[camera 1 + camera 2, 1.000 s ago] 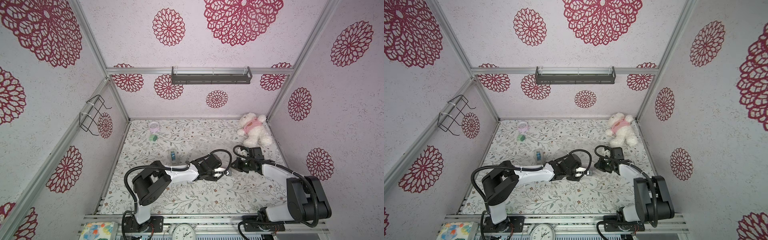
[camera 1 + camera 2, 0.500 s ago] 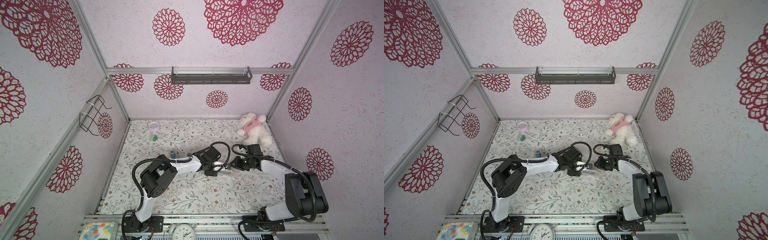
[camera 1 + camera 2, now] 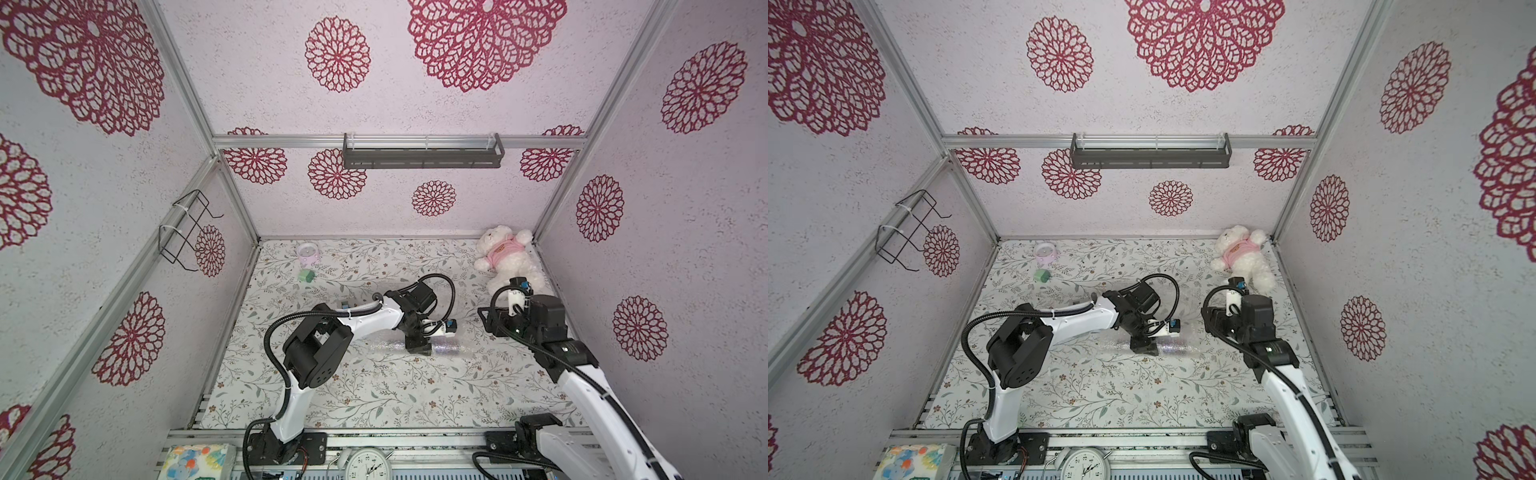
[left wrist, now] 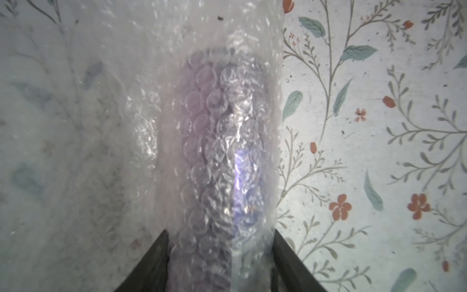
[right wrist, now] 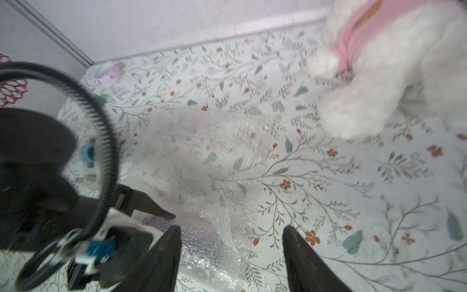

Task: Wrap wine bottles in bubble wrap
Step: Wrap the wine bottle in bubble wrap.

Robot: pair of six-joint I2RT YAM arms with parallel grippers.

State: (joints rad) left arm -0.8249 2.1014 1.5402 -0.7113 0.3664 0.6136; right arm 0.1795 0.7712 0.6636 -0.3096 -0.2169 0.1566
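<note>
This is a robot test cell, a lab set-up dressed a little like a home. The space is a box of aluminium frame bars [image 3: 232,195], and its panels carry pale wallpaper with red flower medallions [image 3: 337,54]. Two white and black robot arms, the left arm [image 3: 370,324] and the right arm [image 3: 590,390], are bolted to a metal rail [image 3: 415,436] at the front edge of the tabletop [image 3: 374,395], which has a floral cover. The props are household ones: a teddy bear [image 3: 505,257] in the far corner, a dark wall shelf [image 3: 422,151], a wire rack [image 3: 185,228] on the side wall, and a round dial clock [image 3: 370,466] by the rail.
</note>
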